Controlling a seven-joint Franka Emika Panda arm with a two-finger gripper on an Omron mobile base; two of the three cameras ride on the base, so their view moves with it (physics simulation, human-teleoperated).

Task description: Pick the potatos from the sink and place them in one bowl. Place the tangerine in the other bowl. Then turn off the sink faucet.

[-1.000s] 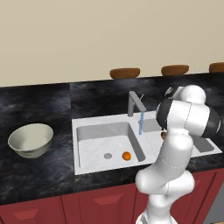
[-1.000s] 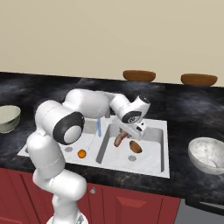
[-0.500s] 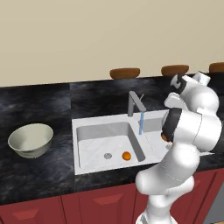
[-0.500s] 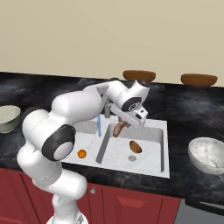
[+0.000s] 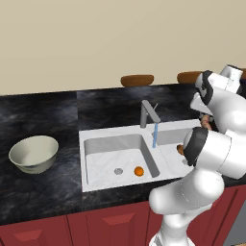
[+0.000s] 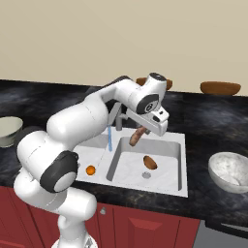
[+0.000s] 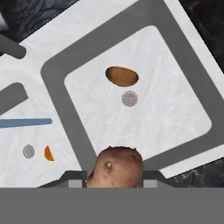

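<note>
Two basins make up the white sink (image 6: 180, 160), which is set into the dark marbled worktop (image 5: 48, 113) above red cabinet fronts (image 6: 160, 227). On the worktop to the robot's left of the sink stands a pale cream-green bowl (image 5: 33, 153); on the right side, well apart from it, stands a second bowl (image 6: 231, 172), whitish and mottled. Flat brown ovals (image 6: 220, 87) lie along the back edge of the worktop by the wall.

The grey faucet (image 5: 149, 113) rises behind the divider between the basins, its spout angled out, and a blue stream of water (image 5: 154, 135) falls from it into the sink.

Above the right basin the fingers (image 6: 140, 133) are clenched on the longer reddish-brown potato (image 6: 136, 136), which hangs clear of the basin floor just beside the faucet; in the hand view that potato (image 7: 116, 168) sits at the bottom between the finger tips. The darker potato (image 6: 149, 162) lies on the floor of the right basin, just beside its round grey drain (image 6: 147, 175).

The tangerine (image 5: 139, 171) rests on the floor of the left basin, near that basin's drain (image 5: 118, 171) and close to the divider.
</note>
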